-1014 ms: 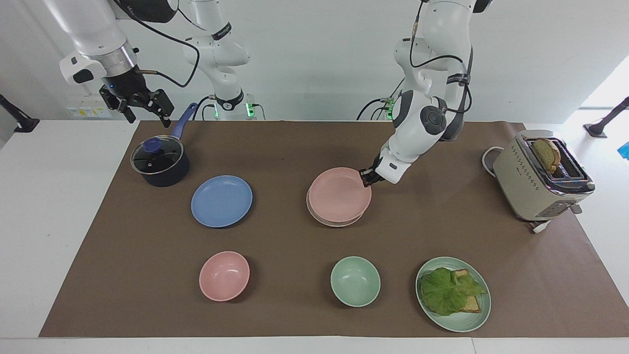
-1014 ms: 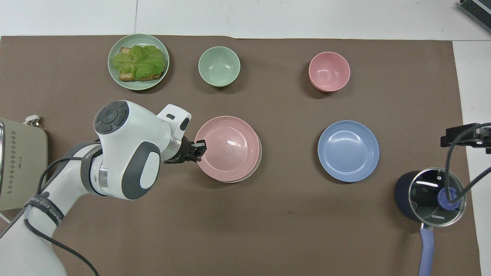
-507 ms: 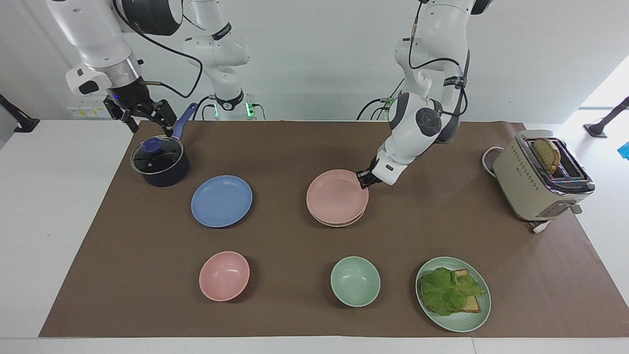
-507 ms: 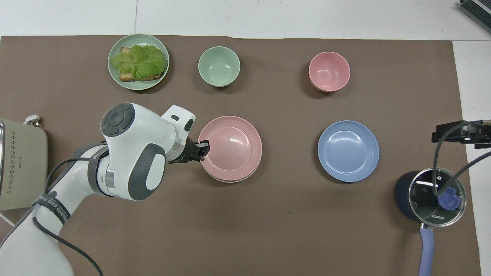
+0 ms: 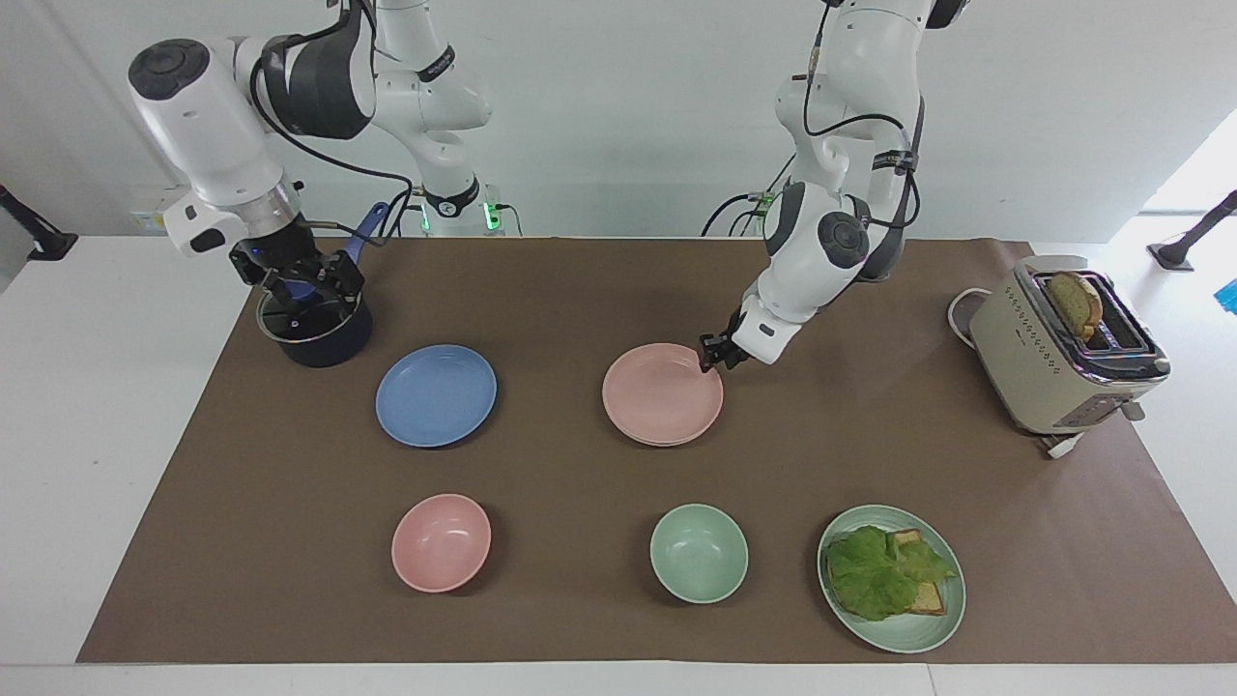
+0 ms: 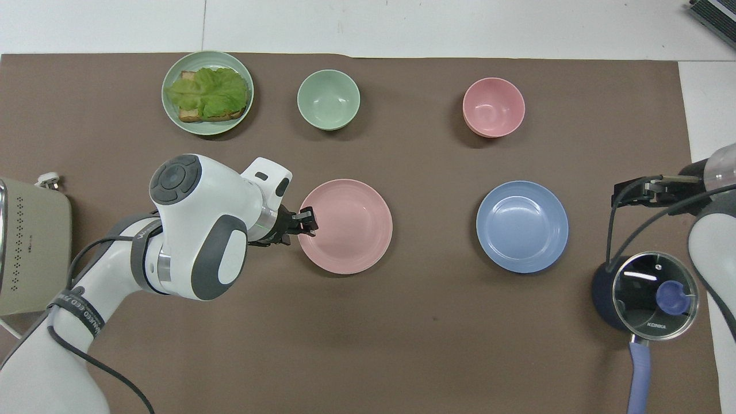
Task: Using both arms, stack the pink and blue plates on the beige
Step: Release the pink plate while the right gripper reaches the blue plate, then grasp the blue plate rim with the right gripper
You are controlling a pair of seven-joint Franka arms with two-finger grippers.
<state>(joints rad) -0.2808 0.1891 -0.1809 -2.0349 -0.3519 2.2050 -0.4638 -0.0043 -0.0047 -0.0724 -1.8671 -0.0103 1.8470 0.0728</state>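
Pink plate now flat on the beige; left gripper at its rim

The pink plate (image 5: 663,393), tilted a second ago, lies level on the beige plate (image 5: 667,443), of which only a sliver of rim shows, mid-counter; the left gripper (image 5: 712,354) sits at its rim nearer the robots, whether its fingers have parted I cannot tell; the blue plate (image 5: 436,394) rests untouched toward the right arm's end; the right gripper (image 5: 304,280), fingers spread and empty, has dropped over the saucepan (image 5: 314,329); one plate stacked, blue likely next.
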